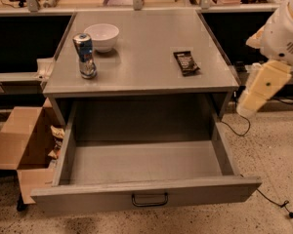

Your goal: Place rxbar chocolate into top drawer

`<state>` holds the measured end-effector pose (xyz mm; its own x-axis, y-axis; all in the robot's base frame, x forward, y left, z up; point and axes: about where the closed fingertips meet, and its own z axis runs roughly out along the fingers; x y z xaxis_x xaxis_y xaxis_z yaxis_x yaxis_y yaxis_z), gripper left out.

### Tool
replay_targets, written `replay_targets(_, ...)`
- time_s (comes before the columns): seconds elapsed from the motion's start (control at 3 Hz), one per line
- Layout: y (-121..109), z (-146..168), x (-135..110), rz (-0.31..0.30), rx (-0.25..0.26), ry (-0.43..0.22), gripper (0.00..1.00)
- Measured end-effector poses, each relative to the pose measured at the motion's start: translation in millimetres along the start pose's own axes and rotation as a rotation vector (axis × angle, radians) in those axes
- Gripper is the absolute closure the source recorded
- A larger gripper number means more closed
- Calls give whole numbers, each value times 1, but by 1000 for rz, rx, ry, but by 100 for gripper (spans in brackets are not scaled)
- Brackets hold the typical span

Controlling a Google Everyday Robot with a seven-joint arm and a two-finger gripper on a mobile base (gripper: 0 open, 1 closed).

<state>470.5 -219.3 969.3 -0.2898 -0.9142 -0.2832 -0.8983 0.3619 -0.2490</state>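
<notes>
The rxbar chocolate (186, 63), a dark flat bar with pale lettering, lies on the right part of the grey table top (146, 43). The top drawer (141, 162) under the table top is pulled wide open, and nothing shows inside it. Its grey front panel carries a small black handle (150, 199). My gripper is in view. It shows with my arm, at the right edge: a white rounded part (285, 30) and a cream finger (261, 89) hanging beside the table, right of the bar and above the drawer's right corner.
A blue-silver drink can (85, 55) and a white bowl (101, 36) stand on the left of the table top. An open brown cardboard box (19, 140) sits on the floor left of the drawer. Cables (271, 201) run over the floor at the right. Cluttered benches stand behind.
</notes>
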Motion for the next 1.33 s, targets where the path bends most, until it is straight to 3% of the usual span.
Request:
replay_targets(0.33,-50,35,-17,176,59,-97,0)
replay_targets(0.67,-95,65,-39,297,106,-201,0)
replay_targets(1.0,-141,99,-59,360,110,-269,0)
replay_targets(1.33,-142,101,-59,371,107,-273,0)
